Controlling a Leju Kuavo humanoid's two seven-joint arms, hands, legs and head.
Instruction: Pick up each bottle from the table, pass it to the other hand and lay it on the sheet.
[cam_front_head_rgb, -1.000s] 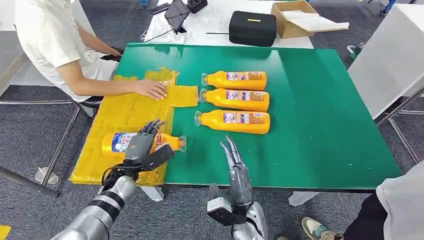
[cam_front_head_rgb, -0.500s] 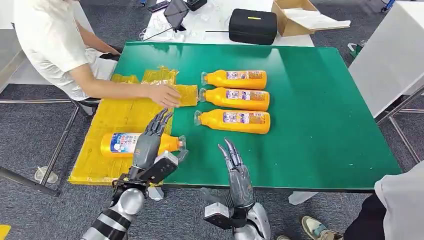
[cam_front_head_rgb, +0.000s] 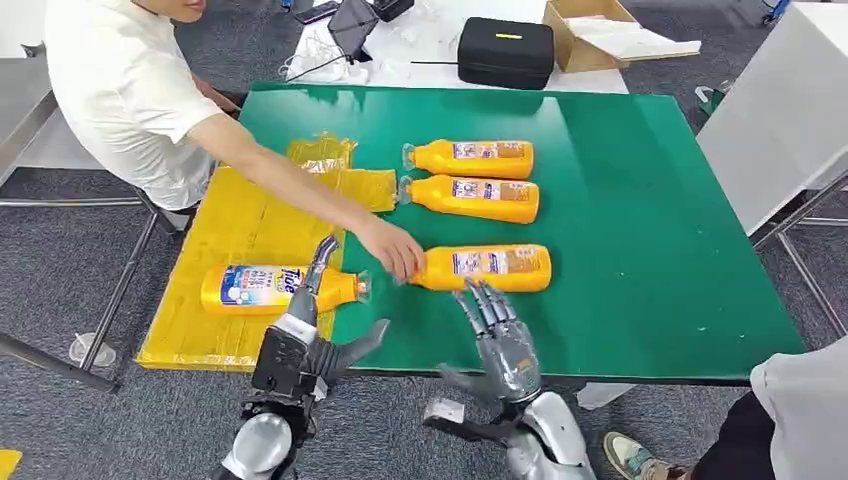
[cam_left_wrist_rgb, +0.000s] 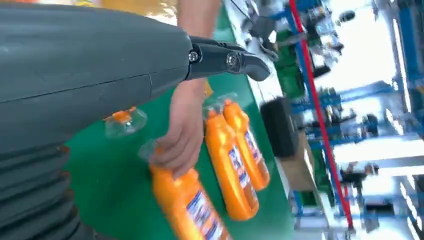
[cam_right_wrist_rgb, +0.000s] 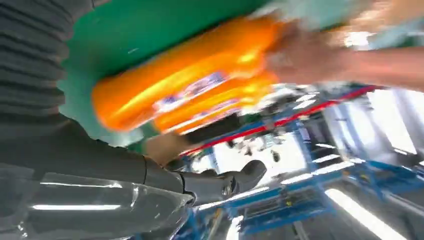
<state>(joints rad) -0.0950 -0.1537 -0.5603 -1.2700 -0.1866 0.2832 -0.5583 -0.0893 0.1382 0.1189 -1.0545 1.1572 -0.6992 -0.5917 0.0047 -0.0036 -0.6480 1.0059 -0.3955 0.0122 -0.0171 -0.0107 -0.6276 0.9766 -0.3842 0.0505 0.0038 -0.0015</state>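
My left hand (cam_front_head_rgb: 305, 350) and right hand (cam_front_head_rgb: 503, 335) hover at the near worktop (cam_front_head_rgb: 640, 200) edge, fingers spread, holding nothing. A person's hand (cam_front_head_rgb: 392, 250) hides the nearest bottle's (cam_front_head_rgb: 490, 267) cap; my left wrist view shows it gripping the neck. Another bottle (cam_front_head_rgb: 270, 288) lies on the sheet (cam_front_head_rgb: 240, 220); two more (cam_front_head_rgb: 475, 158) lie farther back.

Left hand (cam_front_head_rgb: 305, 335): empty, fingers spread, thumb out to the side, raised at the near worktop (cam_front_head_rgb: 640, 250) edge.
Right hand (cam_front_head_rgb: 503, 335): empty, fingers apart and pointing forward and up, palm facing forward.
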